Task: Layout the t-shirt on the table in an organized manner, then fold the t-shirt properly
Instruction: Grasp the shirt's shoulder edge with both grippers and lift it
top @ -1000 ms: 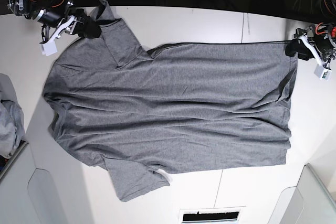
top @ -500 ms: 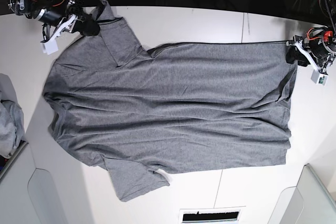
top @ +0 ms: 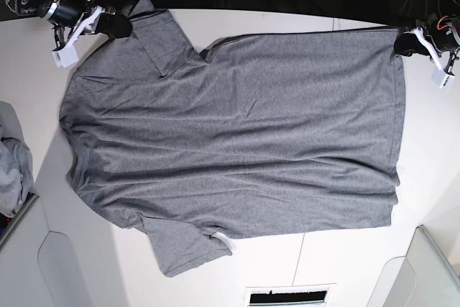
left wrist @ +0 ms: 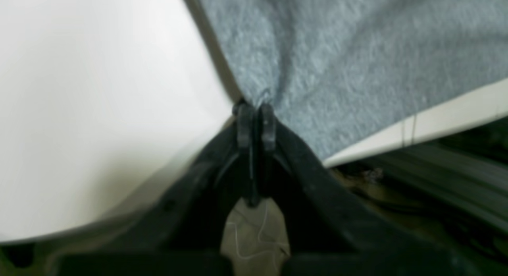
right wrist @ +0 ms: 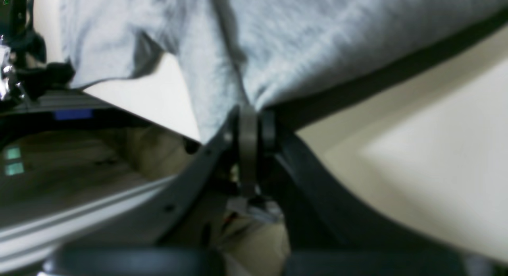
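The charcoal-grey t-shirt (top: pixel 237 131) lies spread flat on the white table (top: pixel 215 264), collar to the left, hem to the right. My left gripper (top: pixel 407 42) is shut on the far hem corner at the table's back right edge; the left wrist view shows its fingertips (left wrist: pixel 256 111) pinching the grey cloth (left wrist: pixel 349 57). My right gripper (top: pixel 115 25) is shut on the far sleeve at the back left; the right wrist view shows the fingertips (right wrist: pixel 254 115) clamped on the cloth (right wrist: pixel 317 41), which hangs a little above the table.
A lighter bluish-grey garment heap (top: pixel 13 167) lies at the left edge. Pale bins stand at the front left (top: pixel 43 264) and front right (top: pixel 424 271). A dark slot (top: pixel 287 296) sits at the table's front edge. Dark space lies beyond the back edge.
Both grippers have moved toward the table's back edge, pulling the shirt's far edge with them. The far side seam now lies straighter and the body has widened.
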`<state>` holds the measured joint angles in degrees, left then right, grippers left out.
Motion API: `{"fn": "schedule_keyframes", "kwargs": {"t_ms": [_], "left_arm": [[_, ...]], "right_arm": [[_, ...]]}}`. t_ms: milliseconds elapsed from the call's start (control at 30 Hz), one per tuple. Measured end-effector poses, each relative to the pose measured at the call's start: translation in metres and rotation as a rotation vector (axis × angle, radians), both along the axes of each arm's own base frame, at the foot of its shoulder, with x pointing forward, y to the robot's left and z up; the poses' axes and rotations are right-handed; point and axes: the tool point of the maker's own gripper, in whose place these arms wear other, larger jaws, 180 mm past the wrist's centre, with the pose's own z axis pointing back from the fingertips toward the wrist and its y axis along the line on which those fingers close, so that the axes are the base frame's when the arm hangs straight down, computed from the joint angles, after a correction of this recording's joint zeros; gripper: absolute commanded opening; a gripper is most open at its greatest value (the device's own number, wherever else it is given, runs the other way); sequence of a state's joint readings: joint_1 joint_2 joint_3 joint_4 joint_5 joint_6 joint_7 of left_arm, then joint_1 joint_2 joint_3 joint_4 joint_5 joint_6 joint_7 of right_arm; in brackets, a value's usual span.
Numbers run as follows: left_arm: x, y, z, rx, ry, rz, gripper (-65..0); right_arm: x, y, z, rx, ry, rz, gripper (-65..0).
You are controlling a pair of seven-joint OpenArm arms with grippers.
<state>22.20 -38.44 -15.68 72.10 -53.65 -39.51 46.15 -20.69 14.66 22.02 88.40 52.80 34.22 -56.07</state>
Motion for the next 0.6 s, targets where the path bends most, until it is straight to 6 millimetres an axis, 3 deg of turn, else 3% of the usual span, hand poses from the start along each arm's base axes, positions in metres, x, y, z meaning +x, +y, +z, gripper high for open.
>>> {"fn": "schedule_keyframes", "kwargs": {"t_ms": [200,333,600], "left_arm": [[0.008,-0.011,0.035,-0.036,-0.074,-0.048,-65.0],[-0.002,-0.016,0.044,-0.042,-0.067,-0.071,-65.0],[0.001,0.015,0.081,-0.071,-0.137,0.056,-65.0]], "right_arm": [[-0.001,-0.004,0.033,-0.067,-0.094,0.050,-65.0],[-0.008,-0.012,0.047,-0.102,-0.121,0.043,-65.0],[-0.015,-0.039,0.070,-0.148,-0.161,-0.026,-65.0]]}}
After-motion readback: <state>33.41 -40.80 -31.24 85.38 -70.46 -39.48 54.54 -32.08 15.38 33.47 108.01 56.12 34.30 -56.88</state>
